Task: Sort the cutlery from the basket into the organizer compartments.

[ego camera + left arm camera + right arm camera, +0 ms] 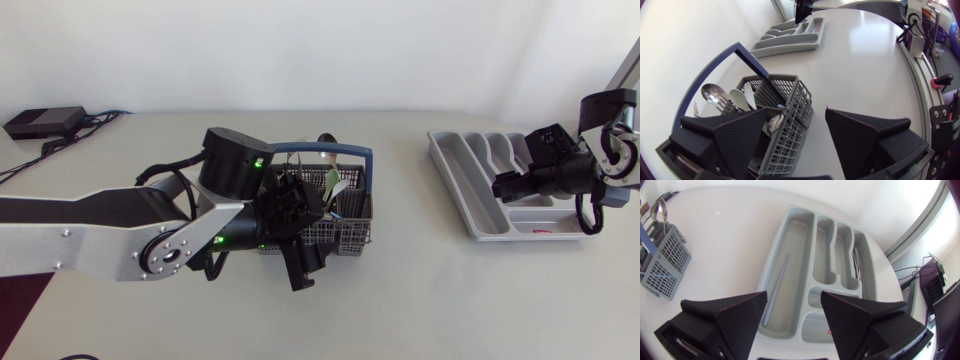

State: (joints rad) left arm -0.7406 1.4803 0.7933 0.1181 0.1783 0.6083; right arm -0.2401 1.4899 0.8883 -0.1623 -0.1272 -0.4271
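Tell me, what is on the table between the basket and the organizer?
Nothing. The table between the basket and the organizer is bare. The head view shows it, and the left wrist view does too.

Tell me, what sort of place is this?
Likely a robotics lab bench staging a kitchen chore: a left arm and a right arm stand over a plain table holding a cutlery basket and an organizer tray.
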